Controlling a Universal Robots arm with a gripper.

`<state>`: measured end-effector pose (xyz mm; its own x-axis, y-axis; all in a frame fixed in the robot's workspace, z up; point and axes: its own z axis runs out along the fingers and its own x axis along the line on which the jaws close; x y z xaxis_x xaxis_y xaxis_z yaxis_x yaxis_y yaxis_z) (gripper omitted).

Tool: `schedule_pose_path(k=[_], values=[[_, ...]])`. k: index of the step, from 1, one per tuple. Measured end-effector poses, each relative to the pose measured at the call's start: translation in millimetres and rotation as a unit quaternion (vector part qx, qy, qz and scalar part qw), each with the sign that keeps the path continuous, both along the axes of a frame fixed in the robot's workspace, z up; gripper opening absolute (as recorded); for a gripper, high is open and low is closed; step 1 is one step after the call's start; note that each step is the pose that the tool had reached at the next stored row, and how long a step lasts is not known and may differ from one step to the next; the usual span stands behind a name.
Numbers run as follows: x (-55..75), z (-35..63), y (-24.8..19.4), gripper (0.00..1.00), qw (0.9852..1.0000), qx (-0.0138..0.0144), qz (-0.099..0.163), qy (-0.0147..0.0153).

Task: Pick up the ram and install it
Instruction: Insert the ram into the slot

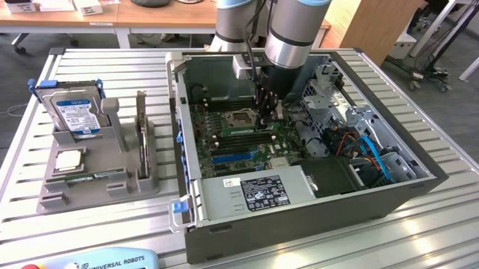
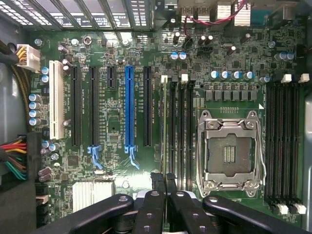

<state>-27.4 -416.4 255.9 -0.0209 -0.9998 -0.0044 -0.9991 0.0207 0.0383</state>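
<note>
On the desk at the exterior view's left, a grey holder carries a hard drive, a processor chip and a spare memory stick lying flat. To the right, inside the open computer case, the gripper has its fingers pressed together, holding the ram. The ram is held on edge above the motherboard slots beside the empty processor socket, its long axis running straight away from the fingertips.
</note>
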Motion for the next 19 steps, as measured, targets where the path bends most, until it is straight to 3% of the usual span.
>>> schedule_pose_path(k=[19], values=[[-0.2,-7.0,0.0,0.11,1.0000,0.0000,0.000,0.0000]])
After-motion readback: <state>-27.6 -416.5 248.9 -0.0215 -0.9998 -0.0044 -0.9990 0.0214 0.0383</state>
